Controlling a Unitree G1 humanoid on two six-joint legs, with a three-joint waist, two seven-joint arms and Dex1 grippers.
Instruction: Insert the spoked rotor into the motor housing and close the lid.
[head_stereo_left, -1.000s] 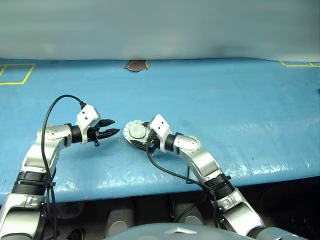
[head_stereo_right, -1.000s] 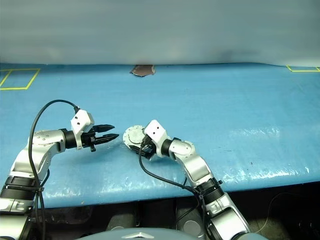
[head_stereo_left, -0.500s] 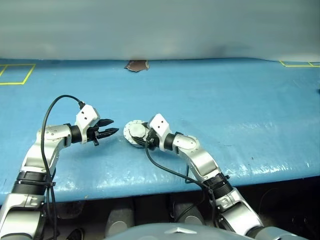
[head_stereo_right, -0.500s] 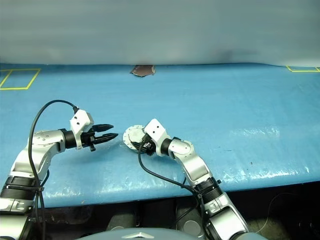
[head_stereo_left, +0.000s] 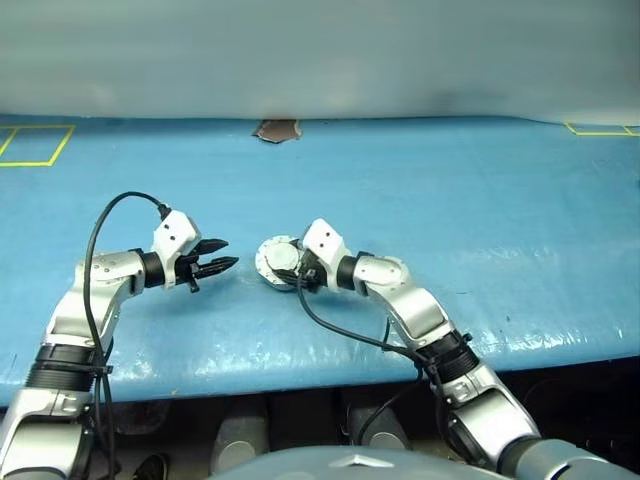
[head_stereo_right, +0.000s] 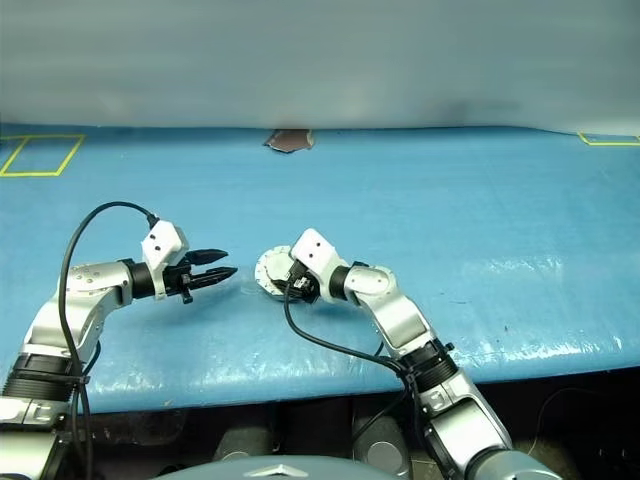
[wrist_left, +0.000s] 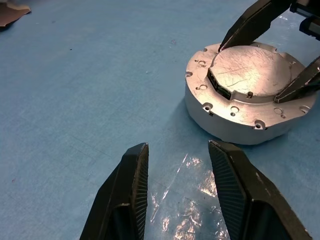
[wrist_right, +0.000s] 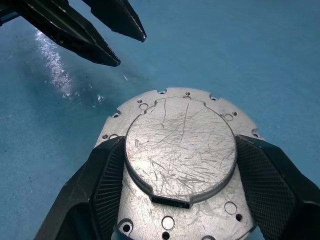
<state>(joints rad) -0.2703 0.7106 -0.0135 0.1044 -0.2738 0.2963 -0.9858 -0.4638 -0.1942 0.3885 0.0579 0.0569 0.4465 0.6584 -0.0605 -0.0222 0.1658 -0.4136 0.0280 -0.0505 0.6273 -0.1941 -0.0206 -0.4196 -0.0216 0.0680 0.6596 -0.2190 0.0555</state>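
At centre frame on the blue table (head_stereo_left: 480, 200), the right gripper (wrist_right: 181, 150) pinches the lid (wrist_right: 182, 165), rigid scratched metal likely heavy and slick, best held across its raised centre; the left gripper (wrist_left: 180, 170) hangs spread.

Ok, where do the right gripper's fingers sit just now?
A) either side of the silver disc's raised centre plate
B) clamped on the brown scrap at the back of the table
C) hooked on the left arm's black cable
A: the right wrist view shows the right gripper with one black finger on each side of the scratched raised plate on the silver disc.
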